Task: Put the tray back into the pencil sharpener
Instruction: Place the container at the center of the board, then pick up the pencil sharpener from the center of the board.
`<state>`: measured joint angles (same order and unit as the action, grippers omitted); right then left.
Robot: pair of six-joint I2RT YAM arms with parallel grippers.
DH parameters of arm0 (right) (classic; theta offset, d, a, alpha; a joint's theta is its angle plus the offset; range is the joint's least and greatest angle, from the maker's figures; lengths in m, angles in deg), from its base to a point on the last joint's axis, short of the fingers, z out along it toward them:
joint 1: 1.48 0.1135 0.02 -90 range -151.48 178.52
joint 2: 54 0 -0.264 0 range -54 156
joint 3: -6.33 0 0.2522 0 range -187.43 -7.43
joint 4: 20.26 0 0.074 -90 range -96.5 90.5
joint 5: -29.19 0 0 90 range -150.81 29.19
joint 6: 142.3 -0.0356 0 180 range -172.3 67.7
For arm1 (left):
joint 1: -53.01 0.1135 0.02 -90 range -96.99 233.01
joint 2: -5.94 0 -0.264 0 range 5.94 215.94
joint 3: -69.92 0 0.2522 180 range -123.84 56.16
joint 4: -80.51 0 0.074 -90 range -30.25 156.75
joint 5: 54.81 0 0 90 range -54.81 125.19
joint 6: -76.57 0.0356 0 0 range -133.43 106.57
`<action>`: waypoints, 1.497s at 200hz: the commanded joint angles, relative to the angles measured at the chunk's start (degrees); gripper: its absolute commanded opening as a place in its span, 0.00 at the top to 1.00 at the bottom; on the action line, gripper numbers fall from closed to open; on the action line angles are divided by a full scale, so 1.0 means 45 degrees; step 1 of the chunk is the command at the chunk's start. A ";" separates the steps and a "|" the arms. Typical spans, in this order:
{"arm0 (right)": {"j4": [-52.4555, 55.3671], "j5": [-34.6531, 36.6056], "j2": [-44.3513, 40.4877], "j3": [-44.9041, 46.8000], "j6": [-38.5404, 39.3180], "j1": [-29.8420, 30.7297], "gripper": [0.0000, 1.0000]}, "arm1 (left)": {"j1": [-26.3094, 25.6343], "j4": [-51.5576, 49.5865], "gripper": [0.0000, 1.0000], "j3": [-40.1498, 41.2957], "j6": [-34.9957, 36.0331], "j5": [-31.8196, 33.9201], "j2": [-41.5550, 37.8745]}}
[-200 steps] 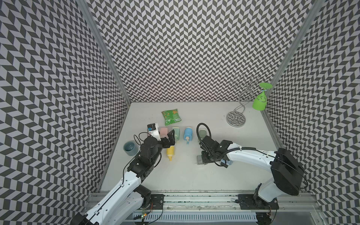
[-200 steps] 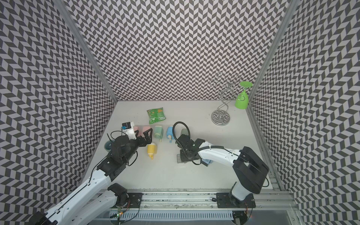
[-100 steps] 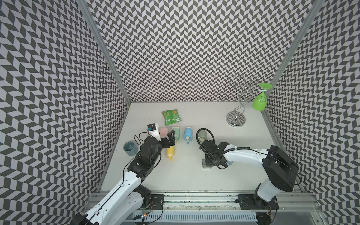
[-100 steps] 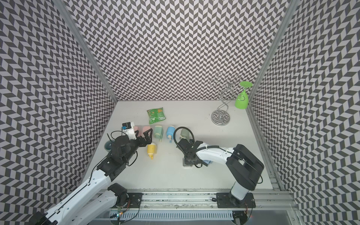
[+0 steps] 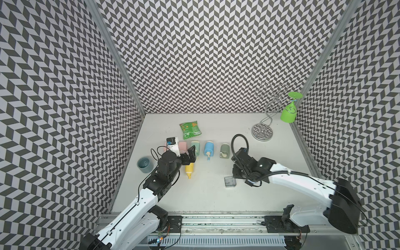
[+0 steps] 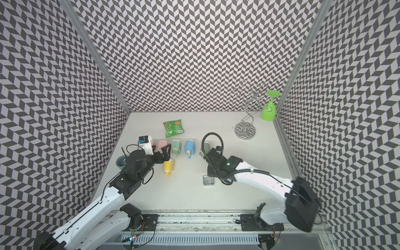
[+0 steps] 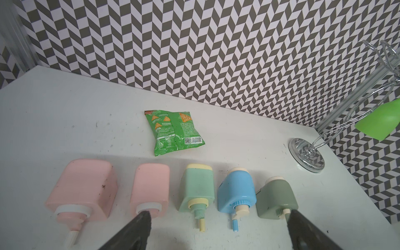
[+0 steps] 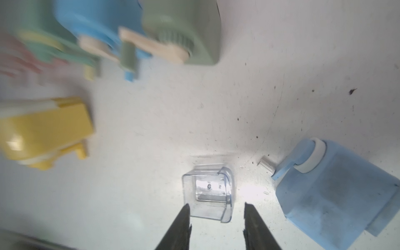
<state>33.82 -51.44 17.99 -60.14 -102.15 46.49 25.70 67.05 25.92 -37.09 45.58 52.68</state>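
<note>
— Jaws, right gripper (image 8: 216,207)?
— Stood apart, tips flanking the near end of the clear tray (image 8: 207,191); not clamped on it.
— Tray, location?
— Lay on the desk (image 5: 205,201), about midway across, toward the front edge; outside the blue pencil sharpener (image 8: 333,194), just beside it, not touching.
— Left gripper (image 7: 218,213)?
— Jaws wide apart, holding nothing, at the row of sharpeners (image 7: 194,192).
</note>
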 commanded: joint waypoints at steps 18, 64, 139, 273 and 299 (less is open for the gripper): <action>-0.0006 -0.1182 -0.3076 0.2432 -0.1228 -0.2338 0.28 | 0.0053 0.0372 0.00 -0.0630 0.0180 -0.0557 0.0096; 0.0096 -0.2322 -0.2949 0.2993 -0.2181 -0.2632 0.07 | 0.0062 0.0278 0.01 -0.0647 0.0165 -0.0630 0.0239; 0.0372 -0.2144 -0.1144 0.2848 -0.3725 -0.2611 0.07 | 0.0072 -0.0114 0.00 -0.0640 0.0121 -0.0670 -0.0107; 0.0320 -0.1323 0.1204 0.1816 -0.3098 -0.2495 0.37 | 0.0067 -0.0164 0.01 -0.0707 0.0164 -0.0161 -0.0445; 0.0462 -0.1077 0.1302 0.1808 -0.2893 -0.2451 0.44 | 0.0057 -0.0129 0.00 -0.0687 0.0503 -0.0200 -0.0426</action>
<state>35.52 -58.87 23.23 -50.96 -116.05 35.10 25.70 66.09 24.41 -36.85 44.07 51.44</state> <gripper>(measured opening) 0.575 0.995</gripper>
